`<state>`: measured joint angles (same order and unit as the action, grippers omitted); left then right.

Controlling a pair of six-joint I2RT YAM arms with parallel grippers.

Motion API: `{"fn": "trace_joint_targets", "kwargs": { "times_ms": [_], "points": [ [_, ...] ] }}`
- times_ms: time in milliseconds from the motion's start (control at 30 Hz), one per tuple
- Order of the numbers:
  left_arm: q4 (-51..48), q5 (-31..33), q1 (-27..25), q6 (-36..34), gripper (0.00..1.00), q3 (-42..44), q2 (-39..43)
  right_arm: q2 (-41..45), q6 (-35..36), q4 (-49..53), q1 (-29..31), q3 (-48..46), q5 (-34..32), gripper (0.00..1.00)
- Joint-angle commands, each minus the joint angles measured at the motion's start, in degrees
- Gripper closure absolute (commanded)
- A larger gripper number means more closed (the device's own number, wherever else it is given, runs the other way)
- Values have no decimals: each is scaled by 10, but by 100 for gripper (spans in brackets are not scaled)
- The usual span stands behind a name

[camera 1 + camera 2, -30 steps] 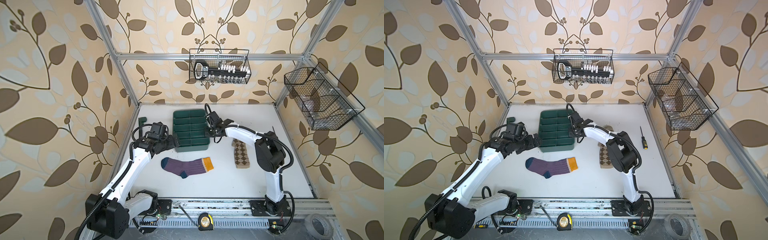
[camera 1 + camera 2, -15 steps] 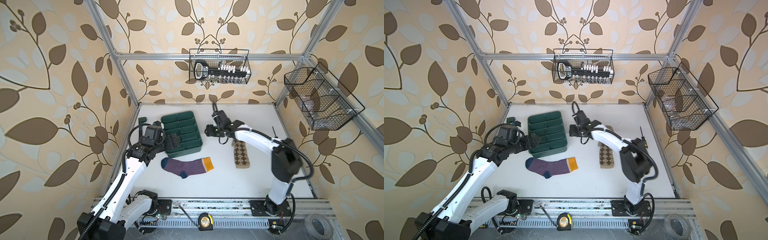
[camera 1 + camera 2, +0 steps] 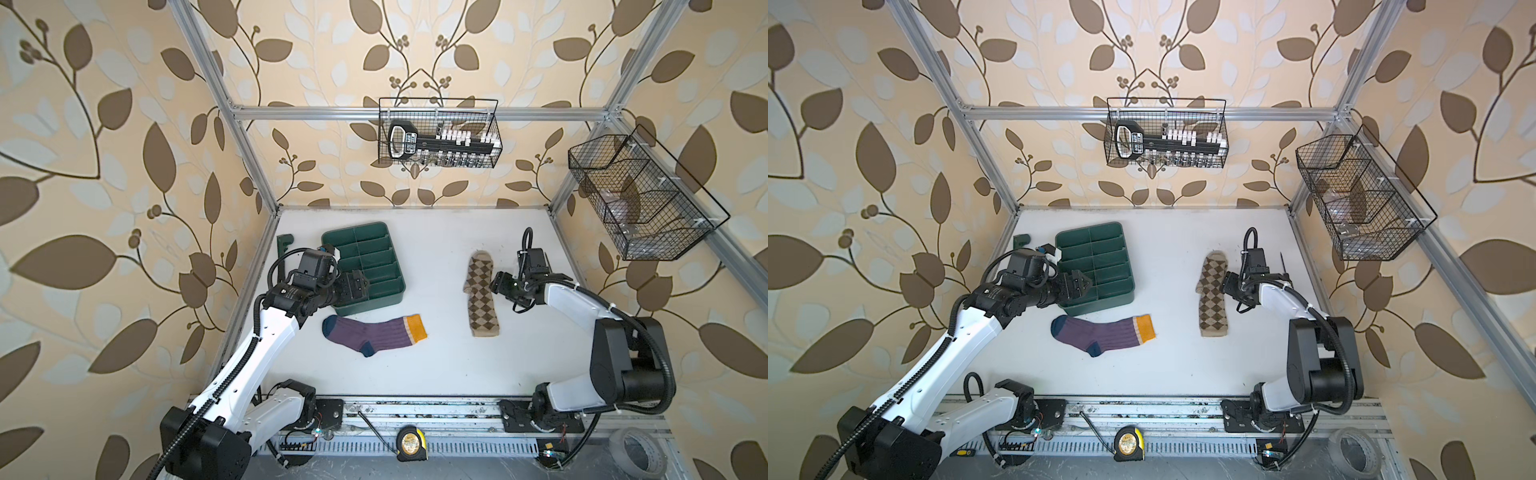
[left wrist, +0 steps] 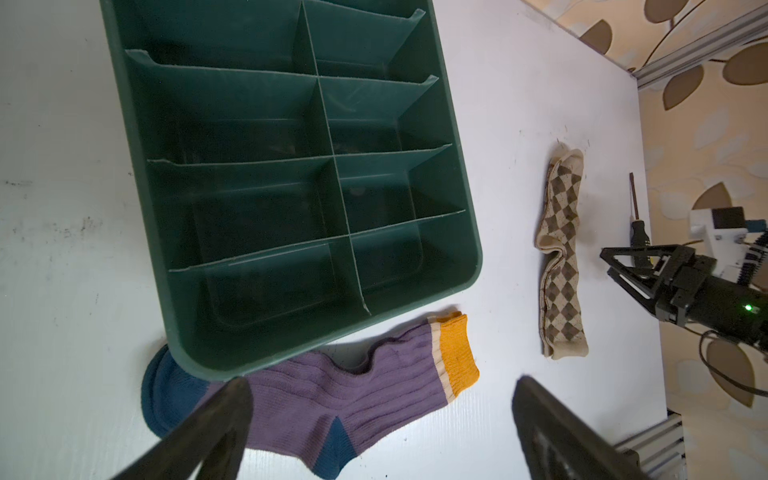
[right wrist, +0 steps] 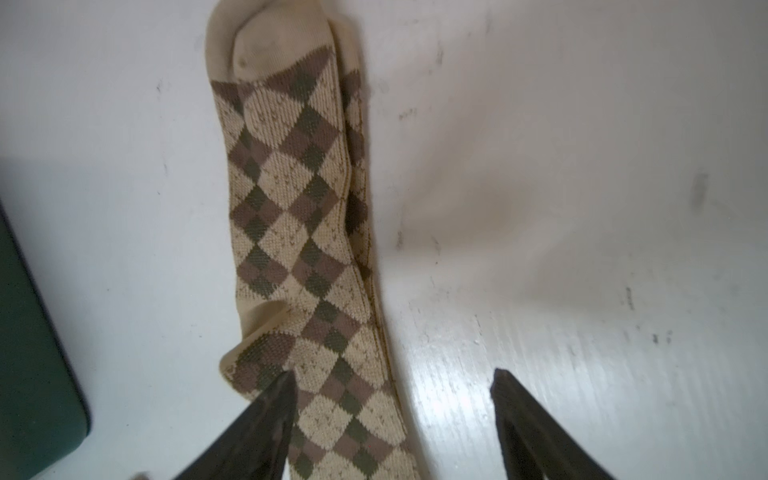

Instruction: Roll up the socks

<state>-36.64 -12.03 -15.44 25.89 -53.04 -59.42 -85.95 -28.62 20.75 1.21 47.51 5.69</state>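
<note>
Lying flat on white table (image 3: 457, 374), unrolled — purple sock (image 3: 374, 334) just beside green tray (image 3: 400, 291), argyle sock (image 3: 482, 297) well apart. L gripper (image 4: 382, 388) spread wide, empty; R gripper (image 5: 392, 376) likewise parted — by argyle sock.

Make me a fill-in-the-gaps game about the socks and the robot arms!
The purple ribbed sock with the yellow cuff lies ___, not rolled.
The dark green plastic divided tray holds ___ socks.
The right gripper is at the tan-and-brown argyle sock with its jaws ___.
Missing words: flat; no; open.
</note>
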Motion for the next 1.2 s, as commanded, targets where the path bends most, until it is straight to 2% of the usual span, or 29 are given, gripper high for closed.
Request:
{"fn": "trace_joint_targets", "kwargs": {
  "times_ms": [0, 167, 367, 467, 567, 667, 800, 933, 1000, 1100, 1167],
  "points": [
    [11, -18, -5, -7, 1, -12, -16, -29, 10, -15, 2, 24, 26, 30],
    [9, -26, -5, -6, 1, -16, -49, -85, 7, -38, 25, 45, 4, 41],
    [4, -13, -5, -8, 1, -19, -53, -154, 16, -44, 49, 86, -29, 45],
    [1, -4, -5, -9, 1, -18, -50, -180, 13, -46, 55, 102, -32, 52],
    [-5, 6, -5, -9, 1, -20, -51, -184, 2, -48, 65, 106, -36, 65],
    [-11, 19, -5, -11, 1, -20, -51, -183, -16, -53, 79, 112, -19, 72],
    [-11, 24, -6, -10, 1, -18, -49, -187, -37, -56, 114, 126, -19, 75],
    [-10, 37, -19, -13, 1, -18, -42, -205, -52, -56, 157, 151, -6, 75],
    [-10, 48, -34, -15, 1, -17, -37, -211, -47, -45, 173, 167, -8, 71],
    [-9, 60, -65, -13, 1, -18, -34, -203, -26, -11, 172, 182, -20, 59],
    [-12, 62, -92, -11, 1, -25, -39, -167, -12, 4, 158, 161, -28, 49]
  ]
}}
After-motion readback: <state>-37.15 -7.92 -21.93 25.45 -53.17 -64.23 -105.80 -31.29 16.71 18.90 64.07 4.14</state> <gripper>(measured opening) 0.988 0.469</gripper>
